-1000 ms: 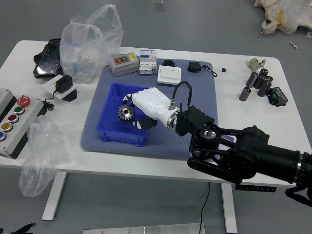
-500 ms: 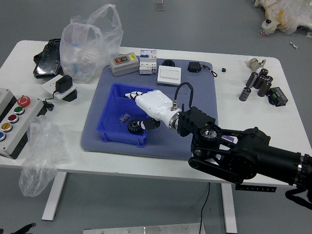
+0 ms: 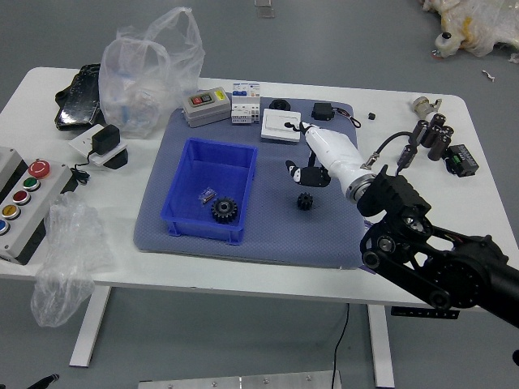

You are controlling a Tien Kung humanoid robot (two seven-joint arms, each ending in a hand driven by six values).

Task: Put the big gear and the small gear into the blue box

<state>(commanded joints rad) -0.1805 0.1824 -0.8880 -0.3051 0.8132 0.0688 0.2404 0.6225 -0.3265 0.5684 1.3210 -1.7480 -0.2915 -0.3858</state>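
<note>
Work looks half done — big gear [image 3: 225, 211] in the blue box [image 3: 200, 225], small gear [image 3: 305, 202] left outside, right robot hand [image 3: 331, 152] spread and empty.

The head view is taken from high above the 6 o'clock side of the white table [image 3: 186, 274]. It faces 12 o'clock and is pitched downward. Range: near enough for the tabletop to span the full frame width, running out at 9 and 3 o'clock; far enough to include floor [image 3: 332, 40] at 12 and 6 o'clock. The blue-grey mat [image 3: 276, 235] occupies frame centre.
</note>
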